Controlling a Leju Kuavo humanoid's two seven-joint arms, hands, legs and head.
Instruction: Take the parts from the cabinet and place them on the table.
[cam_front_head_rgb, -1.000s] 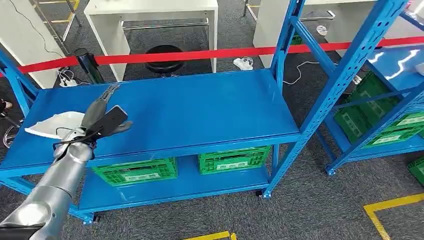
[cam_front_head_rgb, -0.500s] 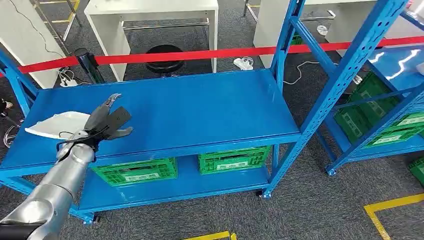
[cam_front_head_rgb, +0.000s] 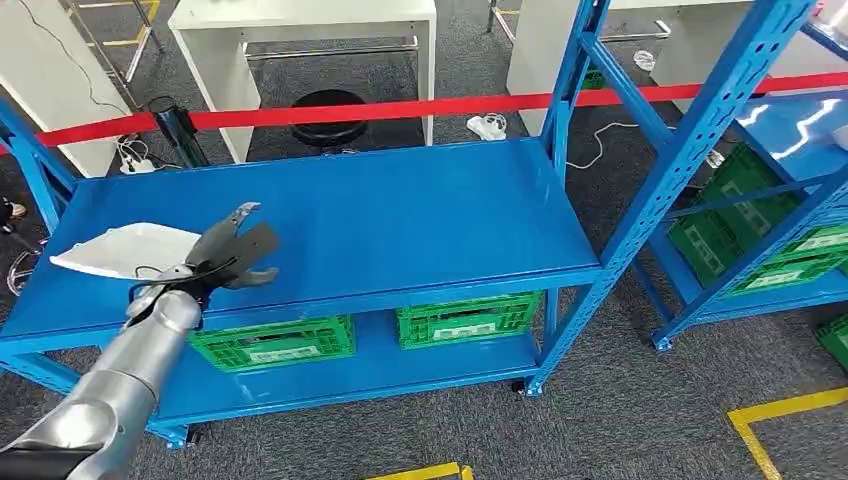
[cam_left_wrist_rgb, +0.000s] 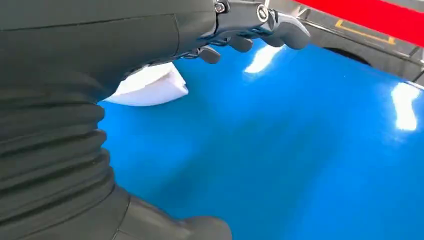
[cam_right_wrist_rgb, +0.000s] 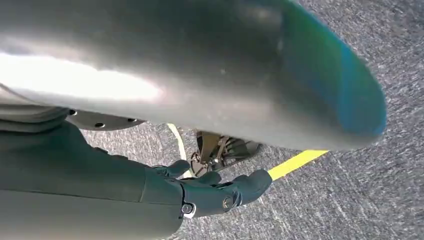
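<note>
I see the blue steel rack (cam_front_head_rgb: 330, 225), its smooth glossy top shelf throwing back lamp glare; two ribbed green plastic crates (cam_front_head_rgb: 270, 342) sit on the lower shelf at six o'clock. The white part (cam_front_head_rgb: 125, 247), a flat curved shell tapering to a point, lies on the top shelf at nine o'clock. My left hand (cam_front_head_rgb: 232, 252) hovers just right of it, fingers spread, holding nothing; since a second ago it has drifted rightward, away from the part. My right hand (cam_right_wrist_rgb: 215, 192) hangs over grey carpet, fingers loosely curled around nothing.
</note>
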